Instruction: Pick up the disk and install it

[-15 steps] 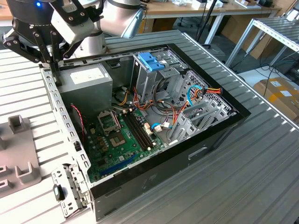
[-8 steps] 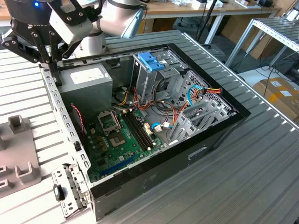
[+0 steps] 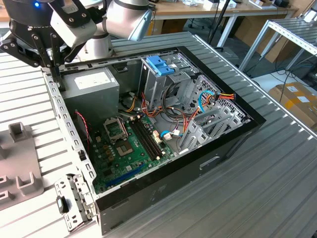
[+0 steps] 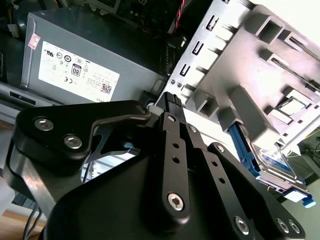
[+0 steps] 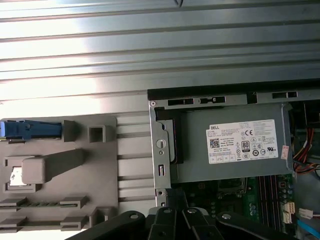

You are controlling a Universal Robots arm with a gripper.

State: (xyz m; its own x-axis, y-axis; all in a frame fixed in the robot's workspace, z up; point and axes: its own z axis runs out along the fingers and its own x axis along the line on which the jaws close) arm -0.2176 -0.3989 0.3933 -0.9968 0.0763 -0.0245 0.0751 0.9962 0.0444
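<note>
On the grey plastic holder tray (image 5: 100, 165), just beside the open black computer case (image 3: 198, 168), the flat dark disk in its bright blue frame (image 4: 272, 159) is kept among raised grey pegs. The black gripper (image 4: 172, 100) is held over the case's back corner, near the grey metal power box (image 5: 230, 145) and apart from the disk. Its jaws are pressed together. The thin metal case wall (image 3: 64, 119) could be bumped if the gripper is brought low there. The disk could be caught on the pegs if it is pulled crooked. Inside the case, the red and blue wires (image 3: 223, 95) could be snagged, and little room is left by the tall grey metal cage (image 3: 151, 87). Plenty of open room is found over the ribbed metal surface (image 3: 257, 198).
</note>
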